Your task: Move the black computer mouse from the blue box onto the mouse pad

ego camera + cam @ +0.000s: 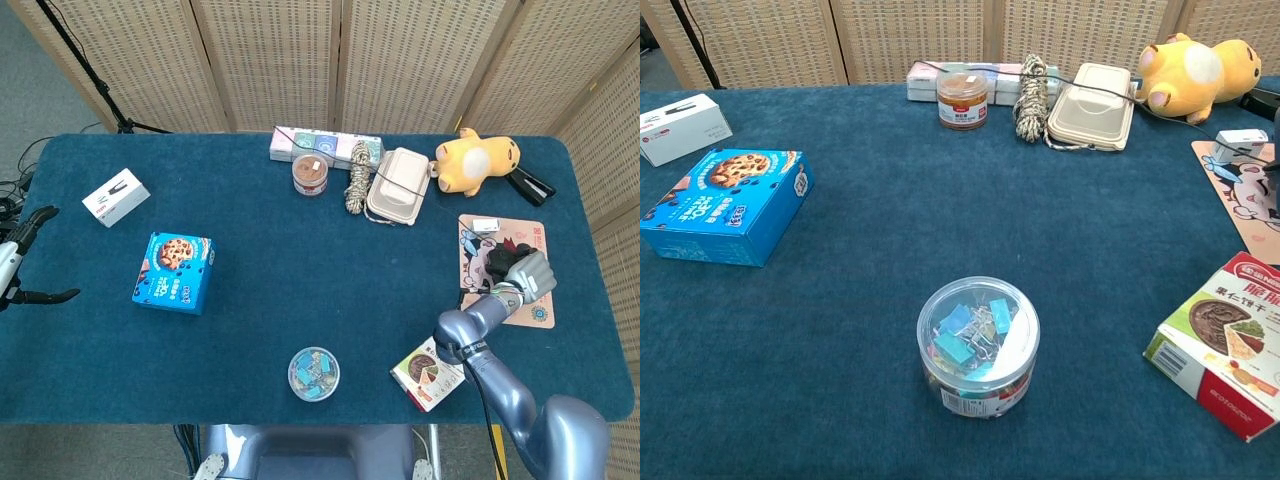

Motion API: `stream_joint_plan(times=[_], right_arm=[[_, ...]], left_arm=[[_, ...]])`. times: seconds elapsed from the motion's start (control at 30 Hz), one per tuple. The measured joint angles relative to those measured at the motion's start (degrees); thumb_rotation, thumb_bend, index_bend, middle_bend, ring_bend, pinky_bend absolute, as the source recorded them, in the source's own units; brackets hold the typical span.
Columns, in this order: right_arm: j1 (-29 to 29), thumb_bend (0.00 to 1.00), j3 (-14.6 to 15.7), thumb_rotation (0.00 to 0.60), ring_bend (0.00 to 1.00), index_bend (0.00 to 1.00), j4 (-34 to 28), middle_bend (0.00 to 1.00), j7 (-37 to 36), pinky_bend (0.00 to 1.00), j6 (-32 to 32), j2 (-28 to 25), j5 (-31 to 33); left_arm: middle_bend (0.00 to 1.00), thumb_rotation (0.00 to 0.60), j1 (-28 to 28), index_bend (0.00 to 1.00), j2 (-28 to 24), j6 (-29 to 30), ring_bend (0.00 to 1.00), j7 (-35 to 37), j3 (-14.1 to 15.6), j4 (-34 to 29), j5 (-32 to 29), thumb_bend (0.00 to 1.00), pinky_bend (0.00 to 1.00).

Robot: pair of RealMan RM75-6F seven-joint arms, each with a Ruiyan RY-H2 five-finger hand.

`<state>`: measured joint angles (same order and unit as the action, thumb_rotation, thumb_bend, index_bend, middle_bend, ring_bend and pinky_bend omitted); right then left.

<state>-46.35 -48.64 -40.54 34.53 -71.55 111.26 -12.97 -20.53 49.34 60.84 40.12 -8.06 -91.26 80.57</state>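
The blue box [173, 272] lies at the left of the table, its top bare; the chest view shows the same blue box [725, 205]. My right hand [527, 275] rests low over the cartoon mouse pad [530, 238] at the right edge. Its fingers curl around the black computer mouse [498, 265], whose dark body shows at the hand's left side. A small white box [485, 224] lies on the pad's far end. In the chest view only the pad's corner [1240, 190] shows. My left hand [20, 262] hangs off the table's left edge, fingers spread and holding nothing.
A red snack box [428, 372] lies near my right forearm and a clear tub of clips [314, 373] sits at the front centre. Along the back stand a yellow plush [477, 162], a beige container [398, 186], a rope coil [357, 178] and a jar [312, 176]. A white box [115, 197] sits far left.
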Motion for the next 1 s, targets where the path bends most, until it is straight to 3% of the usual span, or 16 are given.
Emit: stream_joint_plan(times=[0.57,0.67,1.0], right_arm=[[-0.35,0.51,-1.06,0.600,0.49,0.53,6.12,0.53,-2.07,0.58,4.94,1.85,-1.10],[-0.33,0.51,-1.19,0.600,0.44,0.45,6.14,0.47,-2.81,0.52,5.24,1.91,-1.43],[0.73,0.40,-0.94,0.600,0.10,0.15,4.02,0.12,-3.75,0.24,5.87,1.69,-2.60]], left_arm=[[0.00,0.600,-0.69,0.00,0.21,-0.99,0.00,-0.90,0.19,0.17,-1.35,0.03,0.00],[0.00,0.600,-0.79,0.00,0.25,-1.15,0.00,-1.07,0.12,0.16,-1.75,0.03,0.00],[0.00,0.600,-0.74,0.00,0.12,-1.00,0.00,-0.48,0.17,0.36,-1.63,0.03,0.00]])
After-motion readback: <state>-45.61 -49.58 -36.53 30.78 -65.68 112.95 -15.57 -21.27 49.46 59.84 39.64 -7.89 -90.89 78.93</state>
